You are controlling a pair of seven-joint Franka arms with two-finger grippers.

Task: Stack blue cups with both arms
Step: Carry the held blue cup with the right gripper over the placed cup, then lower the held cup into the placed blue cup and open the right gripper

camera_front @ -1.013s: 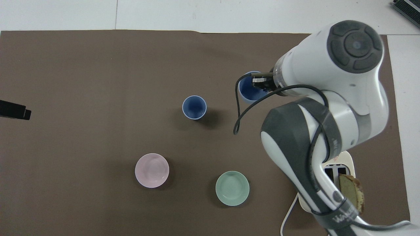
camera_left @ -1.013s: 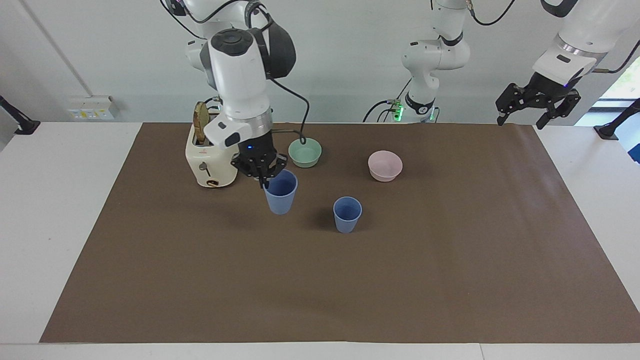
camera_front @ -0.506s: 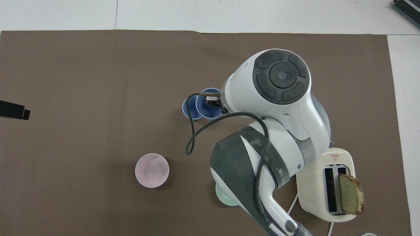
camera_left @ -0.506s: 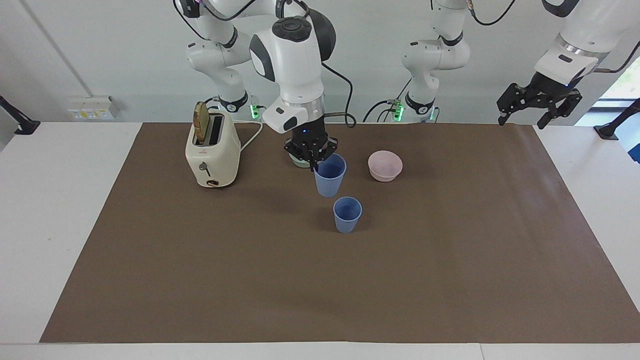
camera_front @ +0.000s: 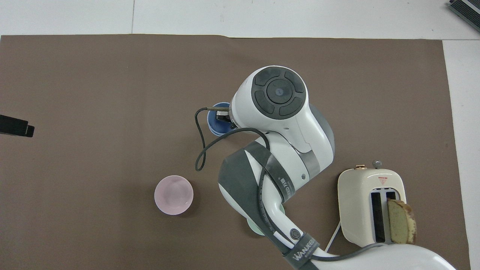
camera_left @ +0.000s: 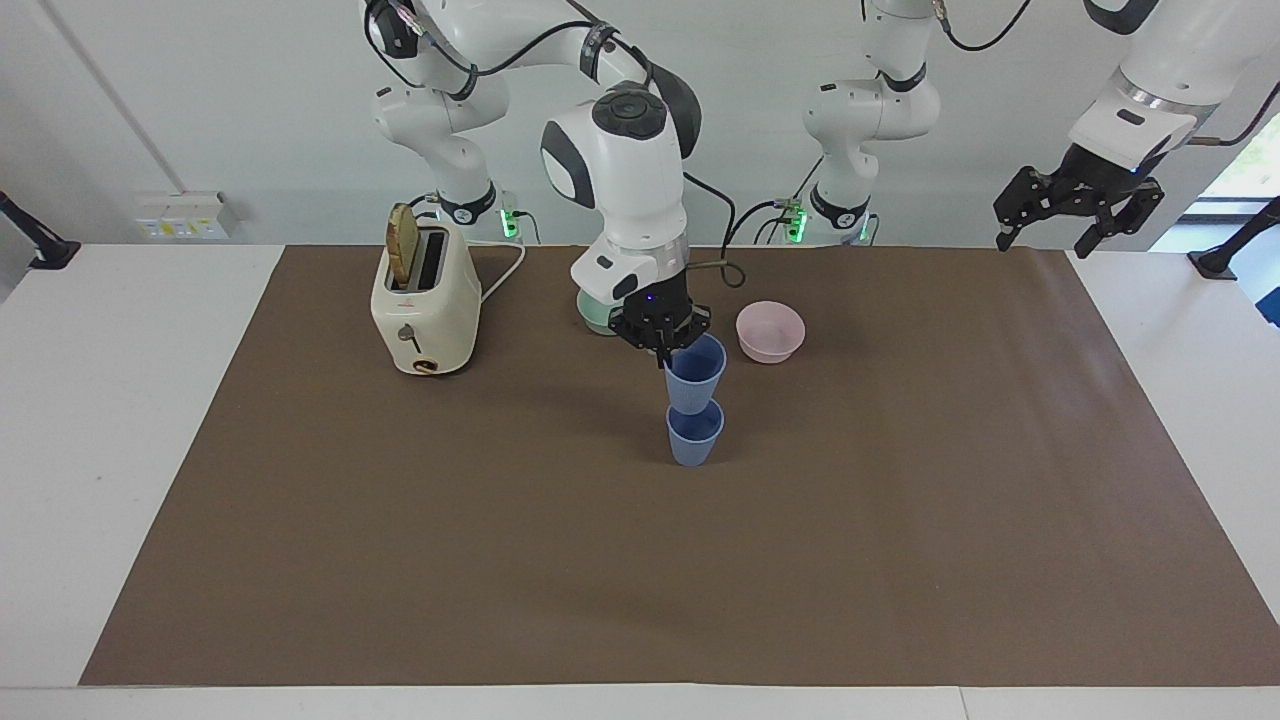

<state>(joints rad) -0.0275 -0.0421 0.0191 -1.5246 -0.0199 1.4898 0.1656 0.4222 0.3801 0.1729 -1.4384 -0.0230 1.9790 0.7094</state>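
Note:
One blue cup (camera_left: 695,437) stands upright in the middle of the brown mat. Directly above it hangs the second blue cup (camera_left: 696,375), its base at the standing cup's mouth. My right gripper (camera_left: 662,352) is shut on the rim of this upper cup. In the overhead view the right arm's wrist covers only part of the upper cup; much of the cup's blue inside shows. My left gripper (camera_left: 1045,235) waits open and empty, raised over the mat's corner at the left arm's end; its tip (camera_front: 15,126) shows at the overhead view's edge.
A cream toaster (camera_left: 423,310) with a slice of bread in one slot stands toward the right arm's end. A pale green bowl (camera_left: 592,318) sits half hidden by the right arm. A pink bowl (camera_left: 770,331) lies beside the cups, nearer to the robots.
My right arm has carried its blue cup from beside the toaster toward the left arm's end, ending over the standing cup. The left arm has not moved.

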